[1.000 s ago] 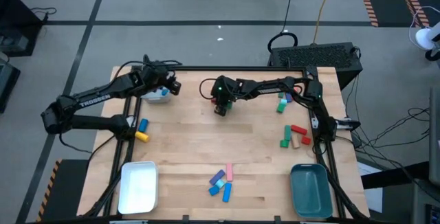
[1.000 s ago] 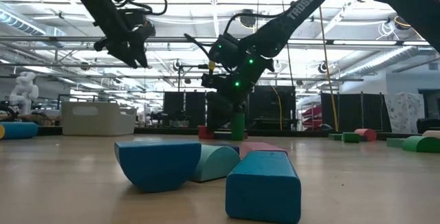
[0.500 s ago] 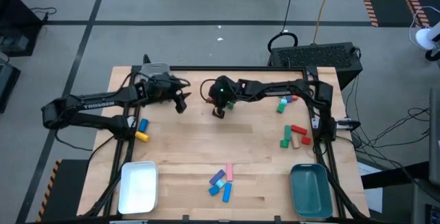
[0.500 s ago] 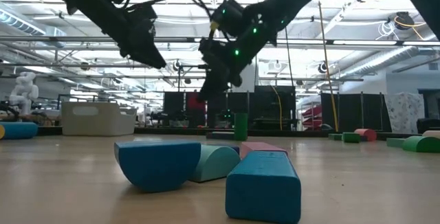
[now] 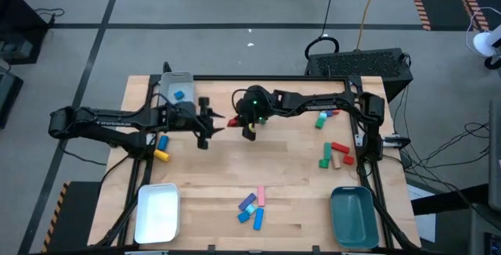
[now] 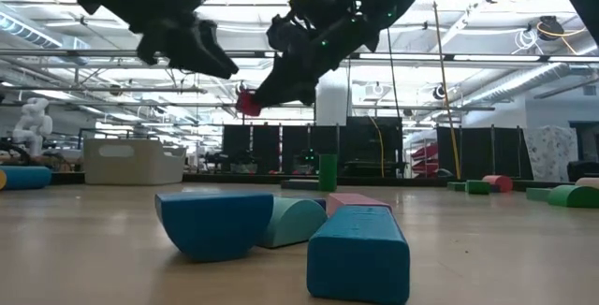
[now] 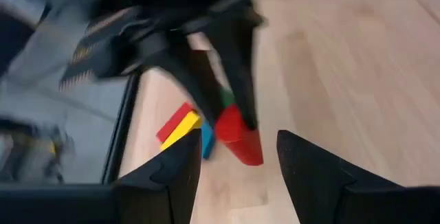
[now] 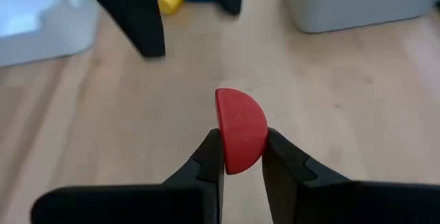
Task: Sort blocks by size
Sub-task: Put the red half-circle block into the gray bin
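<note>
Right gripper [image 8: 240,157]: you have it clenched on the red block [image 8: 240,129], lifted above mid-table.
Left gripper [image 5: 205,123]: fingers parted, holding nothing, facing that block.

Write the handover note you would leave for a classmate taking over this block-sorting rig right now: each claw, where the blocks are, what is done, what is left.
Right claw: shut on a red half-round block, lifted above the table's middle.
Left claw: open, empty, facing the right claw close by.
Grey tray, far left corner: one blue block inside.
White tray and teal tray, near corners: no blocks seen in them.
Loose blocks: blue and yellow pair at left; pink, purple and blue cluster at near centre; green, red and tan group at right; a few more at the far right.
Done: one block binned. Left: nearly everything.
</note>
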`<action>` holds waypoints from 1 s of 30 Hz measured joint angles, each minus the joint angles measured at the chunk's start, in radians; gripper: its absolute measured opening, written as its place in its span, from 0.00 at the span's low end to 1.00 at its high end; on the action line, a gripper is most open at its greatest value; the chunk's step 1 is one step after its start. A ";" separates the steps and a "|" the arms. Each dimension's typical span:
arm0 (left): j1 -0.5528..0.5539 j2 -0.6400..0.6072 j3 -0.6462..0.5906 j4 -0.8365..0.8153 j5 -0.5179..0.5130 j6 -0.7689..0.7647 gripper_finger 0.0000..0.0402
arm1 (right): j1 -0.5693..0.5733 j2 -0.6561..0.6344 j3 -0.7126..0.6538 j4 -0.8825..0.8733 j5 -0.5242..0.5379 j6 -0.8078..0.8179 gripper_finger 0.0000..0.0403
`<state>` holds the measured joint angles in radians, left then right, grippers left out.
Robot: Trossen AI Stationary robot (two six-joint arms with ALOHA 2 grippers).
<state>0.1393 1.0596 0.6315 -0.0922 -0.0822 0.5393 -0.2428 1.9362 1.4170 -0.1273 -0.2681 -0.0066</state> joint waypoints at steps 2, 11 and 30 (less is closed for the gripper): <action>-0.018 0.006 -0.001 0.008 0.000 0.067 0.48 | 0.000 0.000 0.000 0.009 -0.022 0.010 0.13; -0.044 0.050 0.000 0.009 -0.001 0.129 0.48 | -0.013 0.001 0.000 0.065 -0.160 0.103 0.13; -0.110 0.066 0.000 0.083 -0.102 0.346 0.48 | -0.032 0.002 -0.001 0.161 -0.323 0.277 0.14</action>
<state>0.0294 1.1252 0.6319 -0.0093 -0.1846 0.8851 -0.2748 1.9381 1.4162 0.0338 -0.5906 0.2705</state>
